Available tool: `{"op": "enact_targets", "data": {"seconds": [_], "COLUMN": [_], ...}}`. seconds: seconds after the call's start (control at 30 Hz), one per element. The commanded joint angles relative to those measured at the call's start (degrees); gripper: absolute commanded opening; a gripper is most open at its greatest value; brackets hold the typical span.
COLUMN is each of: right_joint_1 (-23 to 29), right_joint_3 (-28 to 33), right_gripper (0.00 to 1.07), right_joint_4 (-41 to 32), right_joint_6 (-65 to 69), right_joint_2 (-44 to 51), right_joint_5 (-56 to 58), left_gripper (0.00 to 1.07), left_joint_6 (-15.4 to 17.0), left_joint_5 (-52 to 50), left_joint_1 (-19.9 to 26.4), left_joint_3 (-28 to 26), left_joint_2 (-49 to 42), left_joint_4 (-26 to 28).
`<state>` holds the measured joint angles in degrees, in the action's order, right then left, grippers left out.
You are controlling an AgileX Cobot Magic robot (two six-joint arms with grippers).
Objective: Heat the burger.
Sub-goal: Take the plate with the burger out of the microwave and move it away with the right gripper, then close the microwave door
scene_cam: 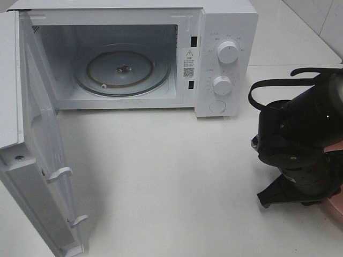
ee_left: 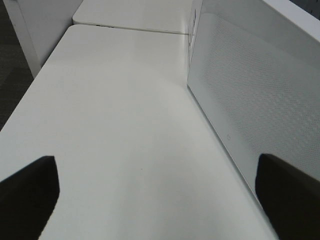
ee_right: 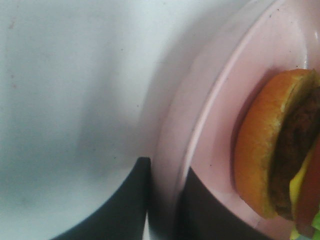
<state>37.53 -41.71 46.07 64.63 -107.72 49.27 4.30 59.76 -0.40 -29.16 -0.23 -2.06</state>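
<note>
From the high camera, the microwave [scene_cam: 134,56] stands with its door [scene_cam: 37,160] swung wide toward the front left and the glass turntable [scene_cam: 122,69] bare inside, while the right arm [scene_cam: 303,134] crouches low at the right edge of the table [scene_cam: 171,182], over a sliver of pink plate [scene_cam: 336,211]; the burger is hidden from this view. The left arm does not appear here. The risk I read from this layout is the long carry: the plate has to cross the open table and clear the microwave's sill, and a tilt or a bump on the frame could send the tall burger sliding off. In the left wrist view, the left gripper [ee_left: 160,200] has its fingers spread fully apart with nothing between them, hovering above the table just beside the mesh face of the open door [ee_left: 250,100]; if that arm drifts, it could knock the door partly closed into the other arm's path. In the right wrist view, the right gripper [ee_right: 162,200] has its two dark fingers close together with the rim of the plate [ee_right: 200,125] between them, one above and one below, apparently pinching it. The burger [ee_right: 277,150] sits on the plate, near the gripped edge. A pinch on a thin, smooth rim may slip or let the plate droop under the burger's weight.
</note>
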Motion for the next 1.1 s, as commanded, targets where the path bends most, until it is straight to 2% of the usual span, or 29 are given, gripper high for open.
{"op": "enact_targets", "data": {"seconds": [0.03, 0.07, 0.1, 0.13, 0.17, 0.2, 0.23, 0.3, 0.5, 0.63, 0.73, 0.8, 0.87, 0.9, 0.93, 0.97, 1.03, 1.07, 1.1], "right_joint_1": [-0.3, -0.3, -0.3, -0.3, -0.2, -0.2, -0.2, -0.1, -0.1, -0.1, -0.1, -0.1, -0.1, -0.1, -0.1, -0.1, -0.1, -0.1, -0.1], "right_joint_3": [0.1, 0.1, 0.1, 0.1, 0.0, 0.0, 0.0, 0.0, 0.0, 0.0, 0.0, 0.0, 0.0, 0.0, 0.0, 0.0, 0.0, 0.0, 0.0], "right_gripper": [0.19, 0.19, 0.27, 0.27, 0.35, 0.4, 0.4, 0.53, 0.57, 0.62, 0.64, 0.72, 0.75, 0.78, 0.78, 0.79, 0.78, 0.77, 0.77], "right_joint_4": [1.3, 1.3, 0.6, 0.6, -0.5, -1.1, -1.1, -3.0, -5.5, -10.6, -11.7, -17.0, -18.2, -21.9, -21.9, -25.4, -27.3, -31.2, -31.2], "right_joint_6": [0.7, 0.7, 0.0, 0.0, -0.9, -1.1, -1.1, -1.1, -3.2, -11.9, -13.3, -21.5, -23.9, -28.4, -28.4, -33.4, -35.4, -40.0, -40.0], "right_joint_2": [0.0, 0.0, 0.2, 0.2, 0.6, 0.9, 0.9, 4.4, 11.4, 19.7, 20.9, 26.5, 28.0, 31.1, 31.1, 34.0, 35.3, 38.6, 38.6], "right_joint_5": [1.4, 1.4, 0.8, 0.8, 0.3, -0.2, -0.2, -1.4, -3.3, -6.6, -7.1, -8.0, -8.0, -8.0, -8.0, -8.0, -7.9, -7.7, -7.7], "left_gripper": [1.0, 1.0, 1.0, 1.0, 1.0, 1.0, 1.0, 1.0, 1.0, 1.0, 1.0, 1.0, 1.0, 1.0, 1.0, 1.0, 1.0, 1.0, 1.0], "left_joint_6": [0.2, 0.2, 0.2, 0.2, 0.2, 0.2, 0.2, 0.2, 0.2, 0.2, 0.2, 0.2, 0.2, 0.2, 0.2, 0.2, 0.2, 0.2, 0.2], "left_joint_5": [-0.6, -0.6, -0.6, -0.6, -0.6, -0.6, -0.6, -0.6, -0.6, -0.6, -0.6, -0.6, -0.6, -0.6, -0.6, -0.6, -0.6, -0.6, -0.6], "left_joint_1": [0.1, 0.1, 0.1, 0.1, 0.1, 0.1, 0.1, 0.1, 0.1, 0.1, 0.1, 0.1, 0.1, 0.1, 0.1, 0.1, 0.1, 0.1, 0.1], "left_joint_3": [0.2, 0.2, 0.2, 0.2, 0.2, 0.2, 0.2, 0.2, 0.2, 0.2, 0.2, 0.2, 0.2, 0.2, 0.2, 0.2, 0.2, 0.2, 0.2], "left_joint_2": [-1.0, -1.0, -1.0, -1.0, -1.0, -1.0, -1.0, -1.0, -1.0, -1.0, -1.0, -1.0, -1.0, -1.0, -1.0, -1.0, -1.0, -1.0, -1.0], "left_joint_4": [0.2, 0.2, 0.2, 0.2, 0.2, 0.2, 0.2, 0.2, 0.2, 0.2, 0.2, 0.2, 0.2, 0.2, 0.2, 0.2, 0.2, 0.2, 0.2]}}
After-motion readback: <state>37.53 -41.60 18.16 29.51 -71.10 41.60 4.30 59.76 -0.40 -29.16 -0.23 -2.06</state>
